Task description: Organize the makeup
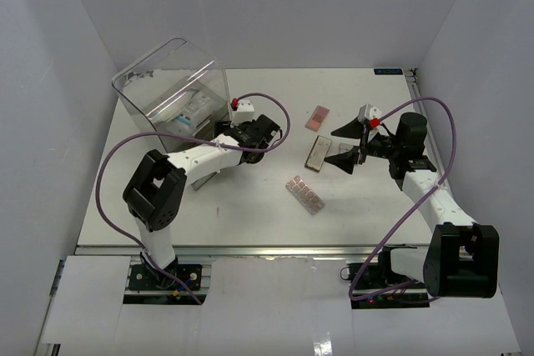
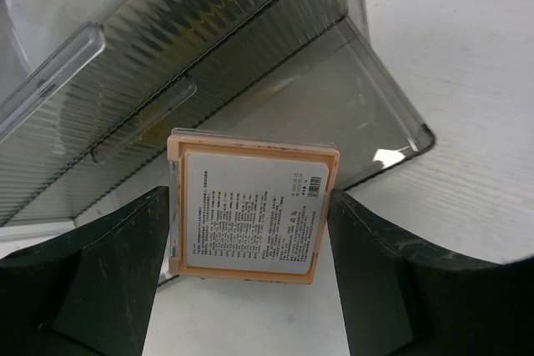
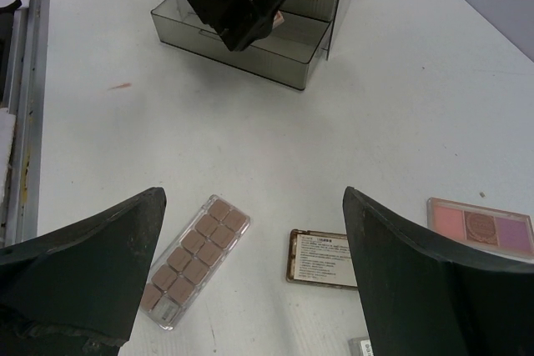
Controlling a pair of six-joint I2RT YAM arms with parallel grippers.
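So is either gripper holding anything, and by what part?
Left gripper holds the flat square peach-rimmed compact by its two opposite side edges; right gripper holds nothing.

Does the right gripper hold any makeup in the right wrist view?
No, the right gripper is open and empty, and the makeup strip lies on the table below it.

No text can be read outright. The peach-rimmed palette (image 2: 249,210) gripped in the left hand (image 2: 250,235) has a white back label packed with rows of tiny dark print. A denser block at the label's upper right may be a barcode, and the characters are too fine to make out. The brown-rimmed palette (image 3: 324,258) lying on the desk (image 3: 250,139) carries a similar white label, equally illegible. Sachets (image 1: 190,111) inside the clear box (image 1: 133,89) show blue print on white, too small to read. A dark sticker (image 1: 388,71) at the desk's far edge bears unreadable bluish marks.
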